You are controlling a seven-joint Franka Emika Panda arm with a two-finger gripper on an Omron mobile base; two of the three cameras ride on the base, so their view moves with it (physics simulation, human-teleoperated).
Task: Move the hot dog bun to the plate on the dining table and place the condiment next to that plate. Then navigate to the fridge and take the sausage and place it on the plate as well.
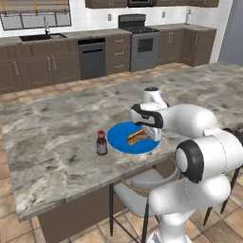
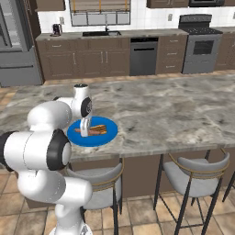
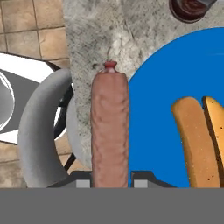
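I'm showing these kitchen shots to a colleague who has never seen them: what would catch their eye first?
Probably the bright blue plate near the edge of the marble dining table, with the tan hot dog bun lying on it. Over the plate's rim, the pincer is shut on the sausage. The small red-capped condiment stands upright on the marble just beside the plate.

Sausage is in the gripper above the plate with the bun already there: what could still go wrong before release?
1. In the hand view the sausage hangs over the plate's edge, partly above the table; released here, it may roll off the plate.
2. The bun lies close beside it, so shifting inward could nudge the bun.
3. The condiment stands right by the plate; a wide swing of the gripper might tip it.
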